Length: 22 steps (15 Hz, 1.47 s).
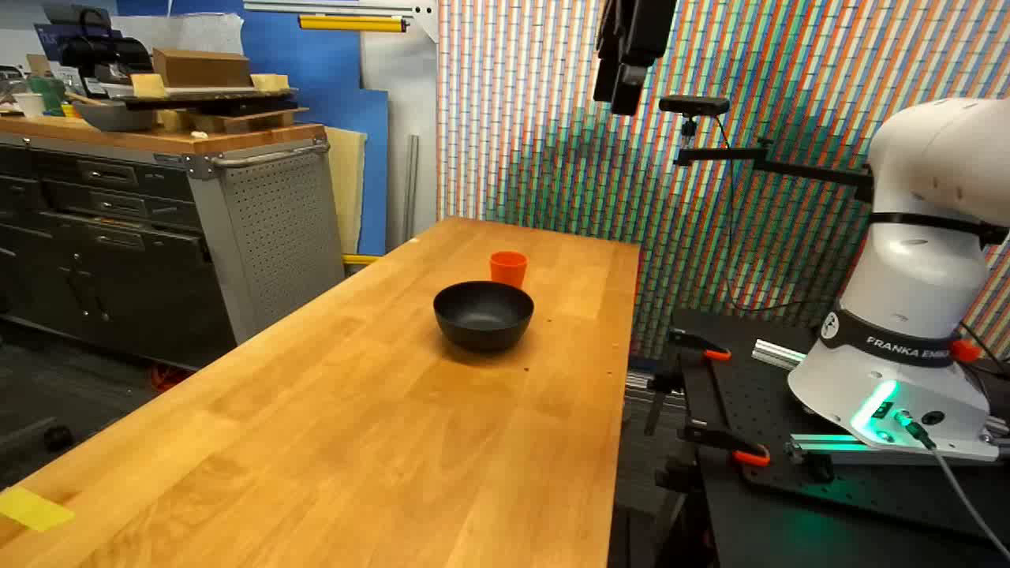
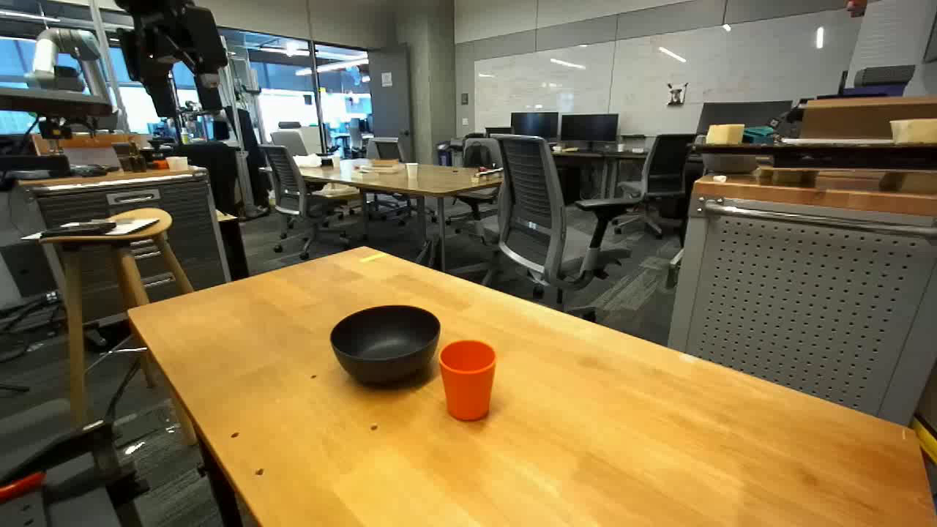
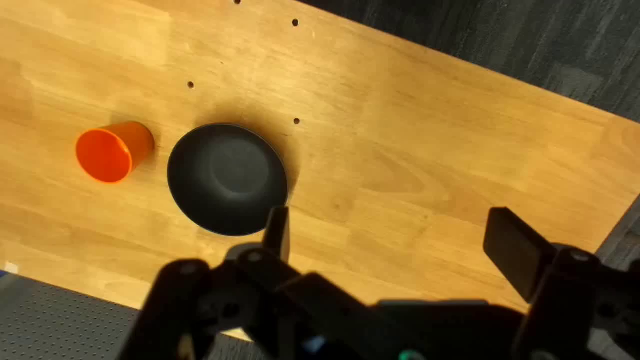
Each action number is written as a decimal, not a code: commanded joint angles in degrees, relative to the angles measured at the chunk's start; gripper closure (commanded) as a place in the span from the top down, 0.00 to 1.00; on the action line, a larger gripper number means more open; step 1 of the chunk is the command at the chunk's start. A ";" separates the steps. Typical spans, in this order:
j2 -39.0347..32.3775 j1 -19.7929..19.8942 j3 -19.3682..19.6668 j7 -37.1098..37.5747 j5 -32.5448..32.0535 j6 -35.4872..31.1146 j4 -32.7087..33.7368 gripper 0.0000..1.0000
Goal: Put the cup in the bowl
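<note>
The orange-red cup stands upright on the wooden table; it shows in both exterior views (image 1: 508, 269) (image 2: 468, 382) and in the wrist view (image 3: 115, 151). The black bowl sits beside it with its opening up, in both exterior views (image 1: 484, 317) (image 2: 385, 345) and in the wrist view (image 3: 229, 175). A small gap separates cup and bowl in the wrist view. My gripper is high above the table in both exterior views (image 1: 621, 96) (image 2: 190, 106). In the wrist view the gripper (image 3: 390, 212) is wide open, with nothing between its fingers. Its left finger overlaps the bowl's lower right rim in that view.
The wooden table (image 1: 355, 442) has several small dark holes near one edge. A grey perforated cabinet (image 2: 790, 300) stands beyond the table's far side. Office chairs (image 2: 538, 212) and a wooden stool (image 2: 132, 227) stand around the table. A camera arm (image 1: 757, 162) is mounted near the robot base.
</note>
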<state>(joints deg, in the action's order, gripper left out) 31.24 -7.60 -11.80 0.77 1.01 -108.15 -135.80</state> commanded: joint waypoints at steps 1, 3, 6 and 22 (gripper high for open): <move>-0.17 -0.93 0.75 0.42 -0.45 0.05 0.29 1.00; 0.00 -0.92 0.73 0.42 -0.45 0.06 0.70 1.00; -1.25 0.00 1.18 -0.05 -1.78 -0.78 1.41 1.00; -27.06 16.62 17.04 8.81 -8.53 -22.40 5.59 1.00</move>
<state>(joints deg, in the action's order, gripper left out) 8.97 8.19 4.55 5.06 -4.89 -127.01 -130.02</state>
